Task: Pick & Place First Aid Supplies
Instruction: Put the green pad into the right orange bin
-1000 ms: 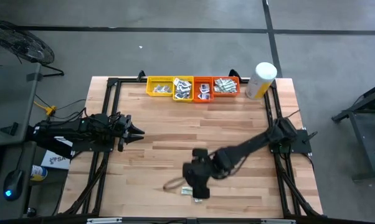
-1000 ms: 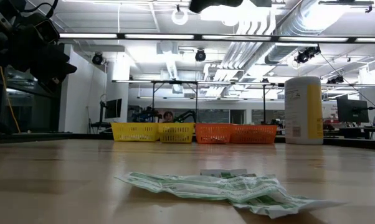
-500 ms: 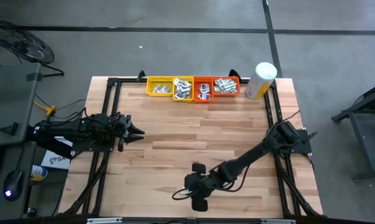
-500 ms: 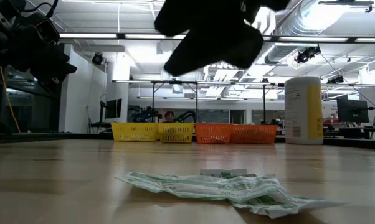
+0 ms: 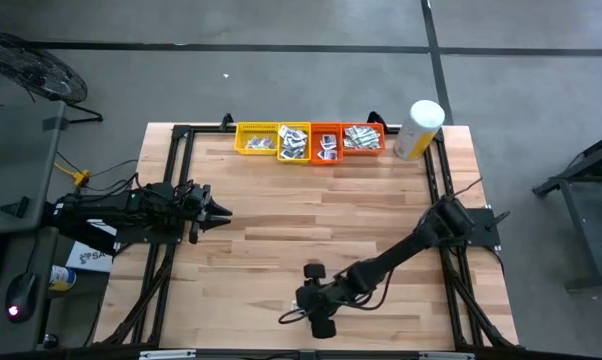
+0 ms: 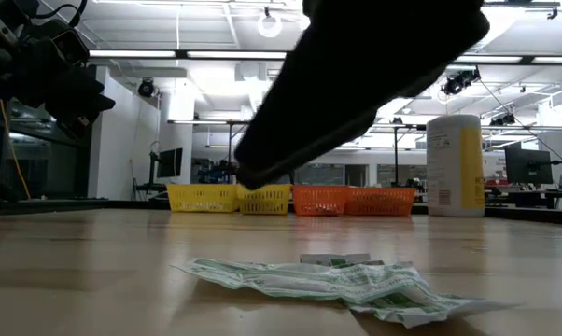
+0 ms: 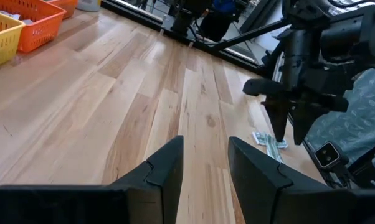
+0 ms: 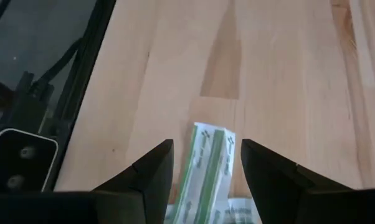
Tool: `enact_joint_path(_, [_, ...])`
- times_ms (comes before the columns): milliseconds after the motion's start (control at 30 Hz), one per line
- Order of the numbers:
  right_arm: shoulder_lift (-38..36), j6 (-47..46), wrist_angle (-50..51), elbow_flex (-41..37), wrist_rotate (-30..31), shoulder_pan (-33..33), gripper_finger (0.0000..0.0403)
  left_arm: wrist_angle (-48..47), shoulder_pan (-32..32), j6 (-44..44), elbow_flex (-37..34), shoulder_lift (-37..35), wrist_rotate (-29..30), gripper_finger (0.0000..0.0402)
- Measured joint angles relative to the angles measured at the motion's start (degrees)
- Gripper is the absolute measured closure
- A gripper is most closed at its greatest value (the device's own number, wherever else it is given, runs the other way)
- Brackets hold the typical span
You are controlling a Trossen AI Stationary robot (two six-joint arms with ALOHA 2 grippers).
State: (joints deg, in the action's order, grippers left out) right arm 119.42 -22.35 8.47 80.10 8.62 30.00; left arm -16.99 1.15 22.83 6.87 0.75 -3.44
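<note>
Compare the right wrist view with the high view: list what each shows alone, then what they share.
Only the right wrist view: the white-and-green strip packets lying flat on the wood, between the right gripper's open fingers.

Only the high view: the yellow and orange trays along the far edge, the white-and-yellow canister, and the left gripper, open, waiting at the left side.

Both: the wooden table and the right arm, low at the near edge.
</note>
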Motion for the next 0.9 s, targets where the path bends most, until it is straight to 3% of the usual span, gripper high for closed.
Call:
enact_joint_path(433, [2.2, 9.5, -0.6, 0.1, 5.0, -0.1, 0.0221, 0.0, 0.0, 0.0, 0.0, 0.0, 0.0, 0.0275])
enact_joint_path(900, [4.3, 18.8, -2.1, 0.1, 2.2, -0.4, 0.0221, 0.0, 0.0, 0.0, 0.0, 0.0, 0.0, 0.0275])
